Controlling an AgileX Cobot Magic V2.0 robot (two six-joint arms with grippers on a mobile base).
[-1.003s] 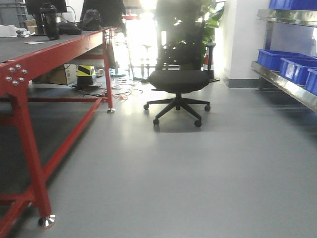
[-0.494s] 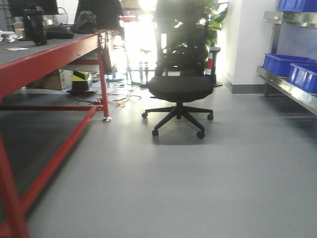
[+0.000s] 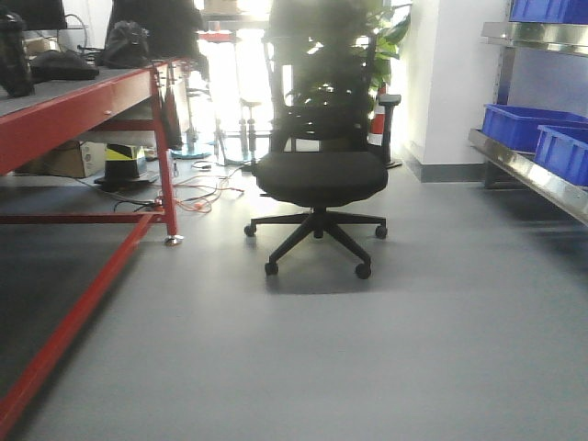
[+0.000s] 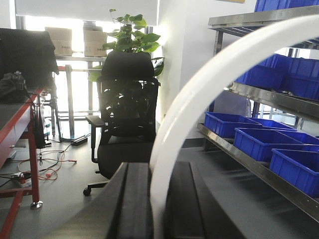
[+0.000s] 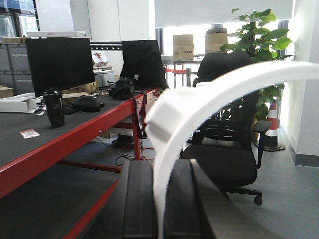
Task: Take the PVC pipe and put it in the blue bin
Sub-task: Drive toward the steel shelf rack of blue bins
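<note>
1. Grey floor (image 3: 386,367) spans the front view.
2. Red table (image 3: 83,106) runs along the left edge. A monitor (image 5: 60,64) and a dark bottle (image 5: 54,107) stand on its black top.
3. Steel shelf (image 3: 528,170) stands at the right and carries the blue bins (image 3: 528,124), well apart from both grippers.
4. Black chair (image 3: 317,175) stands mid-floor, between table and shelf, with a plant (image 4: 132,37) behind it.
5. White pipe (image 4: 167,149), left wrist view: it rises from between the black fingers (image 4: 134,199) of the left gripper (image 4: 159,172) and curves up and to the right, across the shelf. The jaws are closed on it, one finger against each side.
6. Pipe (image 5: 169,149), right wrist view: it rises likewise from the right gripper (image 5: 160,167), whose jaws clamp it, and arcs right in front of the chair. A wider collar (image 5: 169,112) sits just above the fingers.
7. Whether both wrist views show one pipe cannot be told.
</note>
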